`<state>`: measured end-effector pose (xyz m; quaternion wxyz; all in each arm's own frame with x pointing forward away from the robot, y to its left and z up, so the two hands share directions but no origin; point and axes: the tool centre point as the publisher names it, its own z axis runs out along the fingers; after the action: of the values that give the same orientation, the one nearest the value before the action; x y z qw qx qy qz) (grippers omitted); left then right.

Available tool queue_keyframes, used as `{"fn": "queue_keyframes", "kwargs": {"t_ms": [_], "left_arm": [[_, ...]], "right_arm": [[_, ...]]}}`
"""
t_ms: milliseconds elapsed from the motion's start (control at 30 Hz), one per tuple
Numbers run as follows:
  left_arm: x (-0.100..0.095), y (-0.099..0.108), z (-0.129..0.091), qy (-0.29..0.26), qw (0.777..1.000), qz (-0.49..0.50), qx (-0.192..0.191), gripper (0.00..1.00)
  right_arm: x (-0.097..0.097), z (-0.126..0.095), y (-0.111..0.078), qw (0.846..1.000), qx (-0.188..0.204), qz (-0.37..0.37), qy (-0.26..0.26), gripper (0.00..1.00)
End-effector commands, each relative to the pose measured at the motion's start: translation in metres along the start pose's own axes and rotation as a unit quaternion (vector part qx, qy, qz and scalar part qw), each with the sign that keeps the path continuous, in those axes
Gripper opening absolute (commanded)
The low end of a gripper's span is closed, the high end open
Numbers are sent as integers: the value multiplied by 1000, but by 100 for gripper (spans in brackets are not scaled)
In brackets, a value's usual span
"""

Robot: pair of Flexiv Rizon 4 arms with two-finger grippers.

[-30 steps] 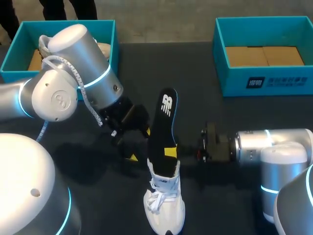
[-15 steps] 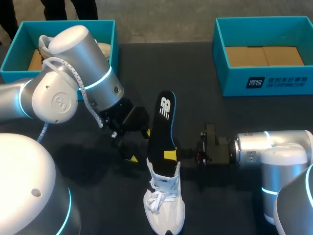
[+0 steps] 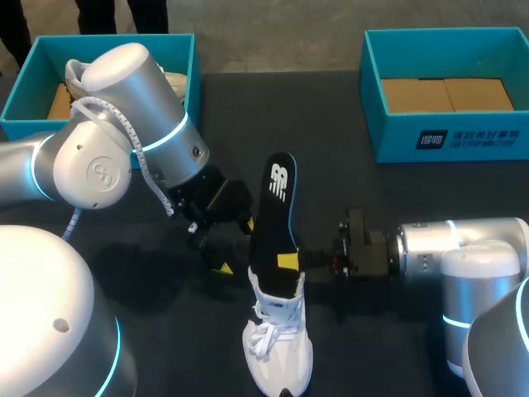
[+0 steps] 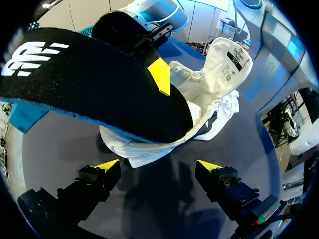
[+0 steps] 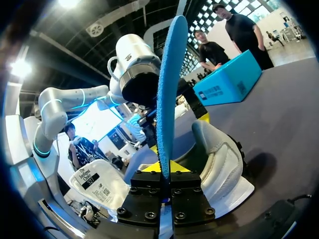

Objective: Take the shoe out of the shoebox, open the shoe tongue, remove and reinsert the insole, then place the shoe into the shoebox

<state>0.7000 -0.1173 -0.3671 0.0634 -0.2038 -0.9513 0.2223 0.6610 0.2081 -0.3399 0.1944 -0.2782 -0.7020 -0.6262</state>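
Table (image 3: 331, 116): 2 shoeboxes (image 3: 450, 132), 1 shoe (image 3: 281, 351) outside, R end effector (image 3: 289, 260) pinching insole (image 3: 277, 211).

In the middle of the frame the right gripper (image 5: 166, 172) pinches the insole (image 5: 167, 84) from both sides; the insole stands upright, seen edge-on, its blue underside showing; the white shoe (image 5: 222, 164) lies on the dark table (image 5: 284, 114) just ahead of the fingers, tongue (image 5: 94, 184) folded out; beyond stand the left arm (image 5: 137, 69) and a teal shoebox (image 5: 229, 79)

Head overhead; close wrist cameras share the insole (image 4: 89, 84).
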Motion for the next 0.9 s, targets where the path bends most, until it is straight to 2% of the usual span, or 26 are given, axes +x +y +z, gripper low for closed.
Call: {"fn": "queue_keyframes", "kwargs": {"t_ms": [33, 500, 900], "left_arm": [[1, 0, 0, -1, 1000, 0, -1, 100], [1, 0, 0, -1, 1000, 0, -1, 100], [1, 0, 0, -1, 1000, 0, -1, 100]], "right_arm": [[-1, 1, 2, 1000, 12, 4, -6, 0], [-4, -4, -23, 999, 21, 30, -2, 0], [-2, 1, -29, 999, 35, 36, 13, 0]]}}
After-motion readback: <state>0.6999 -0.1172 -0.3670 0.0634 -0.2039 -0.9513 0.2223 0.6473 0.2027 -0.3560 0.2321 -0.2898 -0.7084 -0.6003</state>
